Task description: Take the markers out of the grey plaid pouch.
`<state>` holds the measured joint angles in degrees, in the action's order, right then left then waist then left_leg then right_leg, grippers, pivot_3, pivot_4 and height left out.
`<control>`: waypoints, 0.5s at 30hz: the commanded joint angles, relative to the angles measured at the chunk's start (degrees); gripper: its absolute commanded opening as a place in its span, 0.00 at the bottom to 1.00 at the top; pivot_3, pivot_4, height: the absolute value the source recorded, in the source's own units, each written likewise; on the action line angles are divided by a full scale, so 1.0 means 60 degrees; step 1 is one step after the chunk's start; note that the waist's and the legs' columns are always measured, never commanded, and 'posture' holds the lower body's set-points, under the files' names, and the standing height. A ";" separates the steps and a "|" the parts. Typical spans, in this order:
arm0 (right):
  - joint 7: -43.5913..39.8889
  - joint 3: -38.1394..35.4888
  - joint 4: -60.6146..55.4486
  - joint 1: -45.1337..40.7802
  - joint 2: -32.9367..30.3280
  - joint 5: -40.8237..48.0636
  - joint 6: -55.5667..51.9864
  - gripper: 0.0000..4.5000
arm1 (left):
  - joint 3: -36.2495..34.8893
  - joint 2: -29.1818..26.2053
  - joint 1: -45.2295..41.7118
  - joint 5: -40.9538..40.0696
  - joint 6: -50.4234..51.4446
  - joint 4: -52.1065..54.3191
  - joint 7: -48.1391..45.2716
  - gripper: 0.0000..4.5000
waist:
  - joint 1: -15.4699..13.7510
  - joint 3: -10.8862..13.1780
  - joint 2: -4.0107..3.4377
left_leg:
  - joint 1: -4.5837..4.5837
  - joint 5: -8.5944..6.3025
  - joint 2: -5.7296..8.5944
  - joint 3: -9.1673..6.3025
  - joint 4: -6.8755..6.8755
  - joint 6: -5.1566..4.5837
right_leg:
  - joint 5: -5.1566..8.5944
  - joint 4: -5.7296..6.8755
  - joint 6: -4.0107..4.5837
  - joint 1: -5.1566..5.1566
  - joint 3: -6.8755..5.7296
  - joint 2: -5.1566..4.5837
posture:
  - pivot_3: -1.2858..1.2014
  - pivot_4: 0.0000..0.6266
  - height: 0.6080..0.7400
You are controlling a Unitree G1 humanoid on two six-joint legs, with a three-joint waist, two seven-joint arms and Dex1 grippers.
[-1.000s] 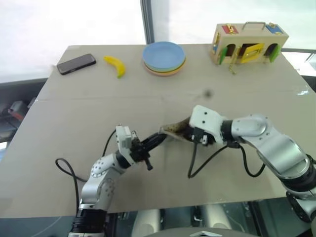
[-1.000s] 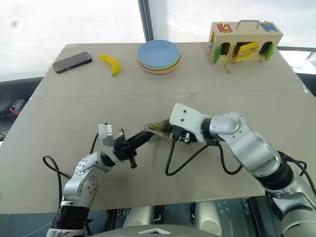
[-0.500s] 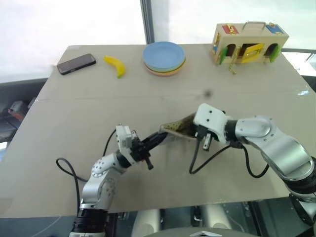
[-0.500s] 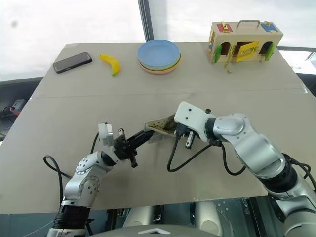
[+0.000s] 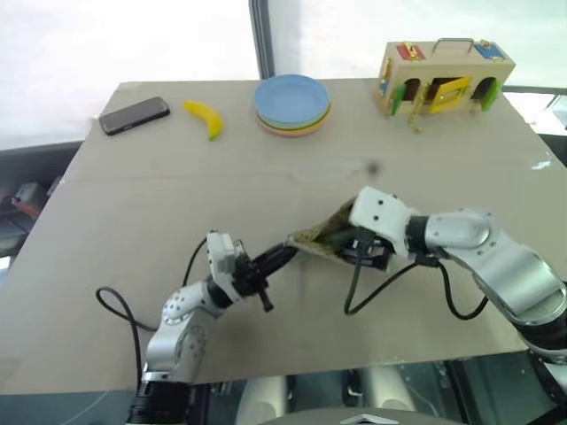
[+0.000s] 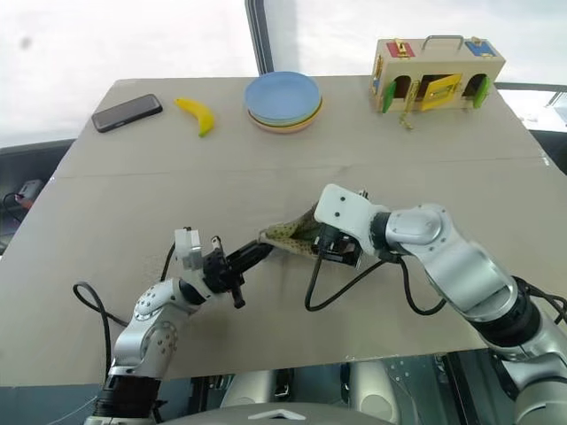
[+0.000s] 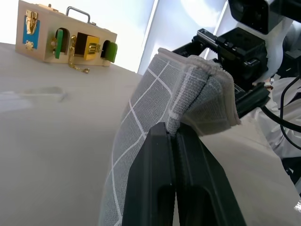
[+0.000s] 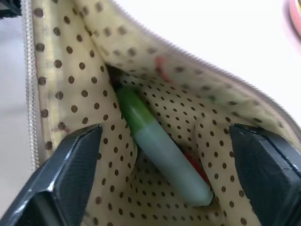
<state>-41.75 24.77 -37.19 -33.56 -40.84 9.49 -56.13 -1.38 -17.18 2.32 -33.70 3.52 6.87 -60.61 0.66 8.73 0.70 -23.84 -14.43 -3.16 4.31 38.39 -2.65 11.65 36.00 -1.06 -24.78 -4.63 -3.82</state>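
The left hand [image 7: 175, 136], shut, pinches the grey plaid pouch's [image 7: 150, 108] corner. The right hand [image 8: 164, 155], wide open and empty, straddles the green marker [image 8: 157, 141] lying lengthwise inside, straight ahead.

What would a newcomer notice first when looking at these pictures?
Mid-table, the grey plaid pouch hangs lifted between both arms: the left gripper is shut on one end, and the right gripper stands open at its mouth. Inside, against the dotted lining, lies the green marker, with something red beneath it.
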 commanded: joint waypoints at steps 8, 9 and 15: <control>-0.0060 0.2252 0.2432 -0.0886 0.0378 -0.2394 0.2496 0.98 | 0.0244 0.0055 0.0350 -0.0136 -0.0083 0.0659 0.0159 0.00 | 0.0024 -0.0001 0.0000 | 0.0012 0.0001 -0.0006 0.0006 0.0004 0.0000 | 0.0002 0.0004 -0.0001 0.0001 0.0001 0.0007 | 0.52 0.24 1.00; 0.0015 0.2297 0.2686 -0.0913 0.0576 -0.2564 0.2697 0.98 | 0.0186 0.0050 0.0286 -0.0157 -0.0143 0.0438 0.0061 0.00 | 0.0014 -0.0001 -0.0001 | 0.0012 0.0001 -0.0006 0.0004 0.0004 0.0000 | 0.0001 0.0005 0.0000 0.0001 0.0000 0.0011 | 0.52 0.24 1.00; 0.0282 0.2566 0.3986 -0.0672 0.1501 -0.3435 0.4245 0.98 | 0.0083 0.0017 -0.0401 -0.0178 0.0004 -0.0280 -0.0076 0.00 | -0.0005 -0.0002 -0.0001 | 0.0003 0.0001 0.0000 0.0005 0.0004 0.0000 | -0.0001 0.0003 -0.0001 0.0002 -0.0003 0.0014 | 0.52 0.24 1.00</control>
<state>-40.80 39.56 -14.65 -37.93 -32.62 -9.29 -33.88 -0.16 -17.13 1.02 -33.43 3.57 4.51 -60.76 0.63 8.72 0.70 -23.82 -14.43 -3.15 4.36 38.42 -2.65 11.64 36.02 -1.07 -24.77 -4.63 -3.74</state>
